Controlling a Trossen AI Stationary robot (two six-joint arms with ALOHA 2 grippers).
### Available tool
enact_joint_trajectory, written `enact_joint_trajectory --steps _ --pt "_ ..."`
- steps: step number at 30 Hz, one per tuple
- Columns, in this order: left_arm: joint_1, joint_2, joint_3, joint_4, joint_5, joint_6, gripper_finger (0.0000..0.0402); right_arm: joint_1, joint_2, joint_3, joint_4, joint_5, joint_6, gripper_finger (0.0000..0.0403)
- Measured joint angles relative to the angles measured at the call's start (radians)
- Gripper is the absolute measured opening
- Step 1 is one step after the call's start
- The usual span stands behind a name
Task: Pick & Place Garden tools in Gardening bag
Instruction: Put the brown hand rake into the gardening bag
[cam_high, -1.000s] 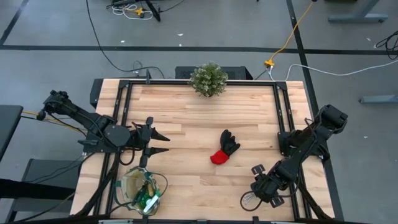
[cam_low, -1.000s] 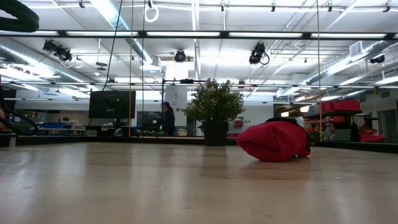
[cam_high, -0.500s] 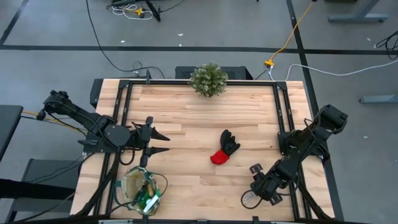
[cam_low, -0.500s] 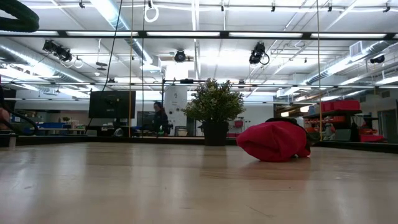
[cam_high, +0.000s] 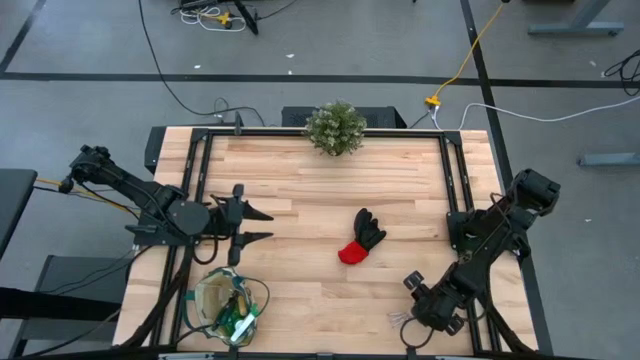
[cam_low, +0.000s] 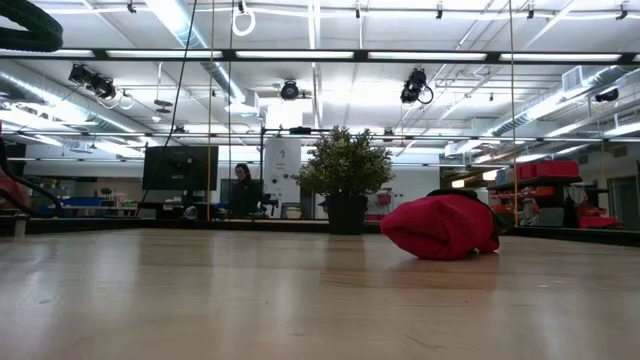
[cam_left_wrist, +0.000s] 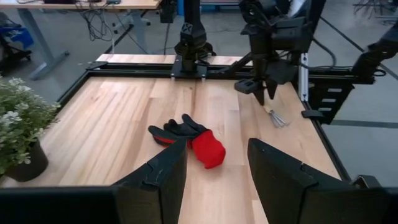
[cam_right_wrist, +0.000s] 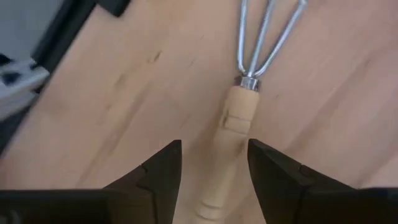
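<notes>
A wooden-handled mini rake (cam_right_wrist: 231, 134) lies flat on the table near its near right corner, its wire tines (cam_high: 400, 320) pointing to the left. My right gripper (cam_right_wrist: 214, 180) points down over the handle, open, one finger on each side and a gap at both. The black-and-red glove (cam_high: 360, 238) lies mid-table. The tan gardening bag (cam_high: 230, 305) with green trim stands at the near left, with something green showing inside. My left gripper (cam_high: 250, 225) hangs open above the table's left part, facing the glove (cam_left_wrist: 189, 140).
A bushy potted plant (cam_high: 335, 127) stands at the middle of the far edge. A black frame (cam_high: 470, 180) runs round the tabletop. Bare wood lies between the glove and the bag. In the low view a person moves in the room behind the table.
My right gripper has sunk toward the rake and shifted a little toward the table's near edge, rolling about its own axis. The rake, glove and bag have kept their places.
</notes>
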Motion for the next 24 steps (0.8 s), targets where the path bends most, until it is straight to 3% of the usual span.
enact_joint_trajectory --steps 5,15,19,24 --pt "0.0 0.0 0.0 0.0 -0.024 -0.003 0.0177 0.02 0.0 0.0 -0.001 0.085 -0.03 0.0175" --pt "0.0 0.0 0.0 0.0 -0.028 -0.011 0.0177 0.028 0.0 0.0 0.009 0.071 0.059 0.0146" --pt "0.0 0.0 0.0 0.0 -0.034 -0.011 0.0177 0.028 0.0 0.0 0.005 0.037 0.177 0.0145" --pt "0.0 0.0 0.0 0.0 -0.053 -0.01 0.0177 0.028 0.0 0.0 0.005 0.042 0.2 0.0151"
